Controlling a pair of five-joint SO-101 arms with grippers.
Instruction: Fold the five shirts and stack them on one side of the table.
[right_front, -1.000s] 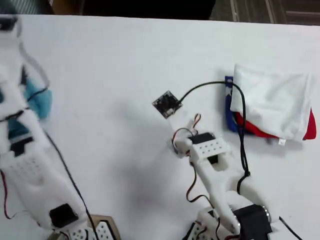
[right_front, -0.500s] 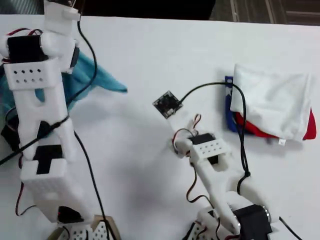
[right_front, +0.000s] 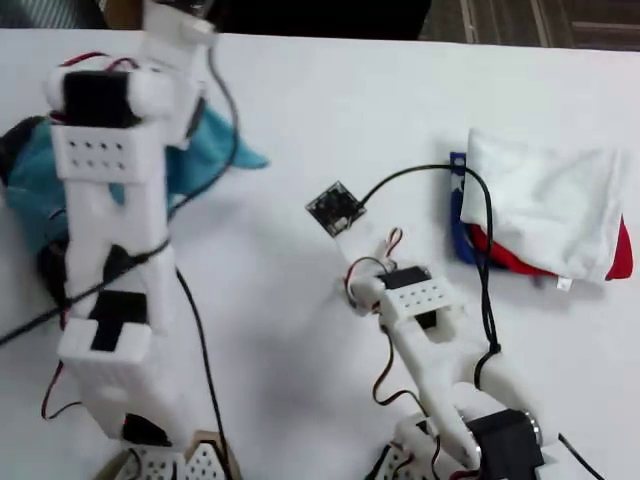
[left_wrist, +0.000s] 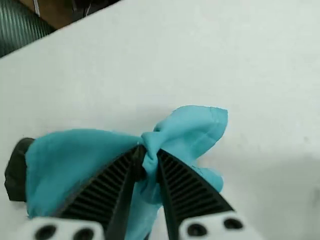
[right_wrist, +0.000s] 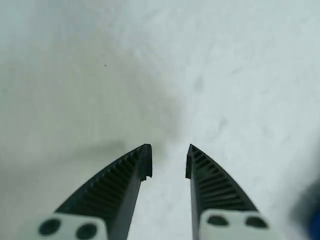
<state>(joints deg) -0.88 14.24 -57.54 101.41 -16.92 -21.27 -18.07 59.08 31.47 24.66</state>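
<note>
Currently the left gripper (left_wrist: 146, 159) is clamped on a bunched teal shirt (left_wrist: 70, 155) at the table's (right_front: 300, 90) left side, its arm (right_front: 105, 230) covering part of the cloth. The right gripper (right_wrist: 169, 160) stands slightly parted, empty, over the table. A black cable (right_front: 487, 250) crosses the folded stack (right_front: 545, 200) at right.

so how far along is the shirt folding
Done: three folded shirts sit stacked at one side of the table, white shirt on top of red shirt and blue shirt. In hand: the left hand is shut on a bunched, unfolded teal shirt. Left: folding and stacking that one, plus a dark item beside it, possibly the fifth shirt. The right hand is open over bare table.
</note>
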